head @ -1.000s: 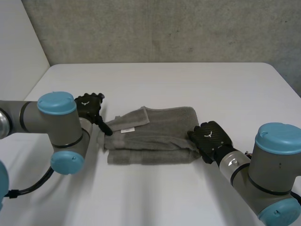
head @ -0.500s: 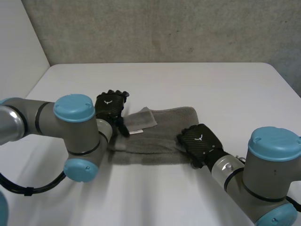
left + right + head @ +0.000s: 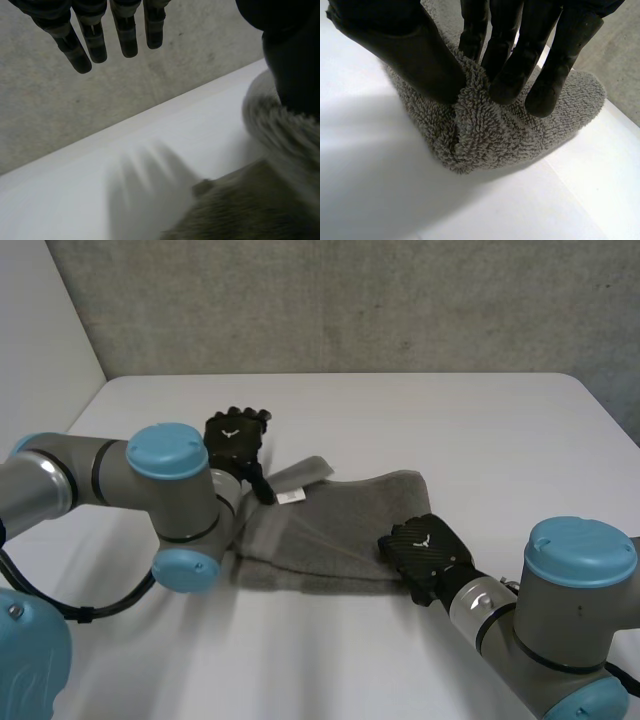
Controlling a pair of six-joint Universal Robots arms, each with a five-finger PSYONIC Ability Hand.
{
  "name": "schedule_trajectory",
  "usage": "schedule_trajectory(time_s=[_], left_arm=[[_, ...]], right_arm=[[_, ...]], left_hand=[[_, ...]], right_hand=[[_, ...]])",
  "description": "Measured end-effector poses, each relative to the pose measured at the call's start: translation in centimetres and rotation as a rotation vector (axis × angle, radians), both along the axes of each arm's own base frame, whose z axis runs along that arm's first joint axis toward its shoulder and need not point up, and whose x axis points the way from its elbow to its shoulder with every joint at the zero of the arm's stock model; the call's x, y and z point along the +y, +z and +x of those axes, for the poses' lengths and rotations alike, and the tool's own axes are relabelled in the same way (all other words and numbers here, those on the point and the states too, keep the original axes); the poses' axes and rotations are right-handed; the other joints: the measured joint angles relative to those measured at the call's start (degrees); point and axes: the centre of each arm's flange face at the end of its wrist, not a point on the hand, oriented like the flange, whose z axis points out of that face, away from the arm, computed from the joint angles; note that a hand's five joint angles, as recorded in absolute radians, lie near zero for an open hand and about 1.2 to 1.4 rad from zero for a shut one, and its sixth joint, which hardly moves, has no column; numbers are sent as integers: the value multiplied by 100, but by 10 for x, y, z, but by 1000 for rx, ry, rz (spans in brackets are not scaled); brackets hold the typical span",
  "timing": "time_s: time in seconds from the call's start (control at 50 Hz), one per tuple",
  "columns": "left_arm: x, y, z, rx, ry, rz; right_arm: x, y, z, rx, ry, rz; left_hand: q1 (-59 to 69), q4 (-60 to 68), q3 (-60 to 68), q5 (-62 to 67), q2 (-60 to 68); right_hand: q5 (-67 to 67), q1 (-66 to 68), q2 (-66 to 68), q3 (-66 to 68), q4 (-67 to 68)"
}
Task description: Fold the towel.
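A grey towel (image 3: 340,530) lies folded in the middle of the white table (image 3: 450,420). My left hand (image 3: 235,435) is at its far left corner, by a white label (image 3: 291,497). In the left wrist view its fingers (image 3: 85,45) are straight and apart over the table, and the towel (image 3: 260,200) hangs over the thumb (image 3: 292,65), raised off the table there. My right hand (image 3: 425,548) is at the towel's near right corner. In the right wrist view its thumb (image 3: 405,50) and fingers pinch a fold of the towel (image 3: 520,130).
A grey wall (image 3: 350,300) stands behind the table's far edge. Bare table lies on all sides of the towel. My left arm (image 3: 110,485) reaches across the table's left side, and my right arm (image 3: 570,590) is at the near right.
My left hand has moved right and away from me, and the towel's left corner has risen with it. My right hand has slid left along the near edge and closed on the towel.
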Motion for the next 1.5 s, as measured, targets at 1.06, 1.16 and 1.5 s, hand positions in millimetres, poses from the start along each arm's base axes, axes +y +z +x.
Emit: schedule_trajectory(time_s=[1.06, 1.16, 1.5], left_arm=[[82, 25, 56, -13, -10, 120], [86, 26, 59, -13, -10, 122], [91, 59, 74, 85, -12, 79]], right_arm=[[-8, 9, -21, -56, -74, 9], [-7, 7, -20, -91, -71, 43], [-37, 15, -69, 77, -162, -25]], left_hand=[[0, 0, -11, -122, -15], [-3, 0, -12, -177, -16], [-7, 0, -16, -221, -26]], right_hand=[[-3712, -3416, -3350, -3657, -3681], [-1888, -1569, -1620, -1912, -1930], [-33, 55, 26, 10, 18]])
